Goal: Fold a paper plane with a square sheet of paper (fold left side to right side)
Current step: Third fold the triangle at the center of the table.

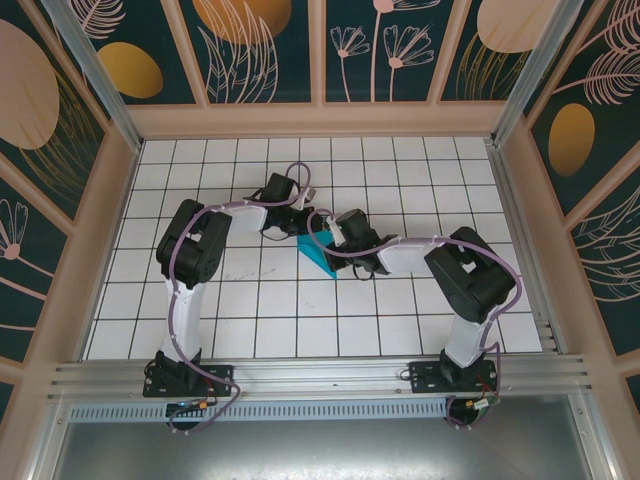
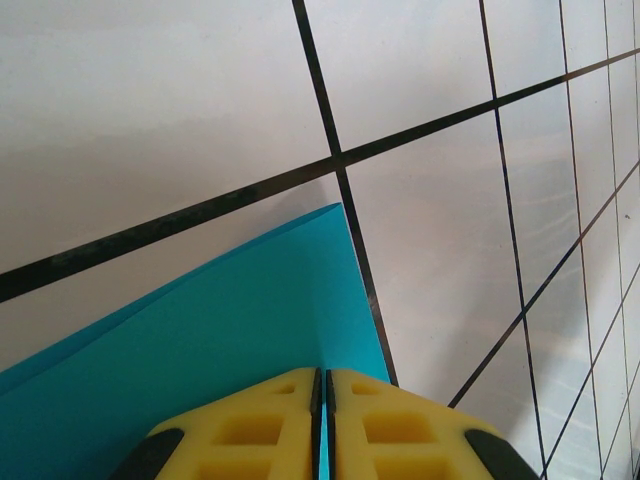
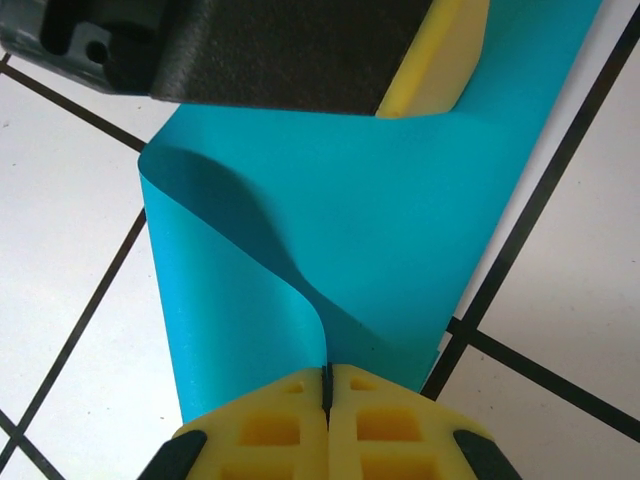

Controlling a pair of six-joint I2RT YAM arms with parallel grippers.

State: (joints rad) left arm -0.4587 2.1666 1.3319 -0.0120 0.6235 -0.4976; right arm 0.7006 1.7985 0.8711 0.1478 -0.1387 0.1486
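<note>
on the tiled tabletop (image 1: 300, 320) my left end effector (image 2: 322, 395) holds down and my right end effector (image 3: 327, 388) pinches an edge of the limp-looking, crease-prone square sheet of paper (image 3: 380, 230).

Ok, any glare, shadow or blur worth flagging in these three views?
Top external: even light, sharp, the square sheet of paper small but crisp. Left wrist: soft sheen on the white tiles, no hard glare. Right wrist: dark shadow under the sheet's lifted curl.

White tiled floor (image 1: 250, 330), teal floral walls (image 1: 270, 40)
</note>
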